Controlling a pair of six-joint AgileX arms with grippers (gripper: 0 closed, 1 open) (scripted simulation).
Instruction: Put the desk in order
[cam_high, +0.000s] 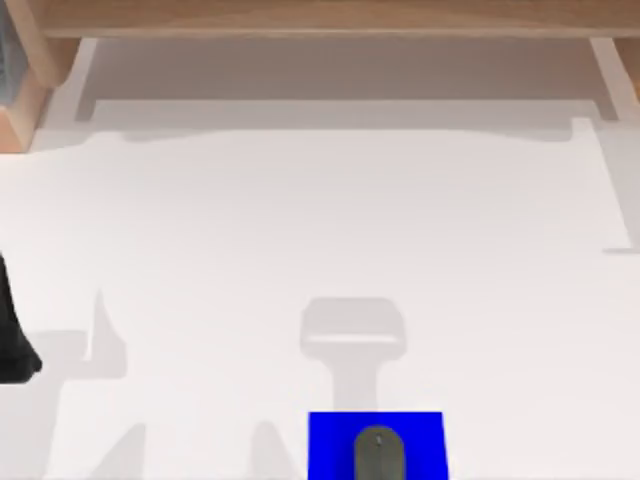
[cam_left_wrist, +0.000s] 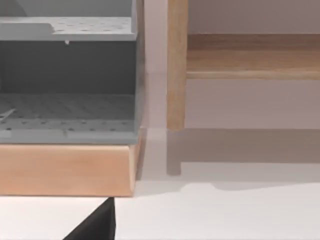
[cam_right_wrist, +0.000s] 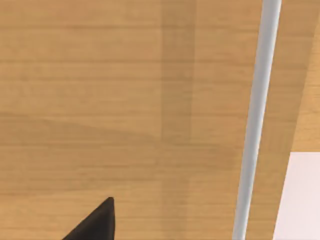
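The desk (cam_high: 300, 220) is a wide white tabletop with a light-brown wooden raised shelf (cam_high: 330, 15) along its far edge. My left arm (cam_high: 12, 340) shows as a dark shape at the desk's left edge. In the left wrist view a dark tip of the left gripper (cam_left_wrist: 95, 227) hangs over the white desk (cam_left_wrist: 225, 215), facing the shelf's leg (cam_left_wrist: 176, 75). A dark tip of my right gripper (cam_right_wrist: 95, 222) shows in the right wrist view close over a wooden surface (cam_right_wrist: 125, 100), with a strip of white desk (cam_right_wrist: 302, 200) beside it.
A small blue square pad (cam_high: 330, 440) lies at the front middle with a grey mouse (cam_high: 379, 455) on it. A grey perforated organiser (cam_left_wrist: 67, 75) on a wooden base (cam_left_wrist: 65, 170) stands at the far left corner. A pale grey bar (cam_right_wrist: 257, 115) crosses the wooden surface.
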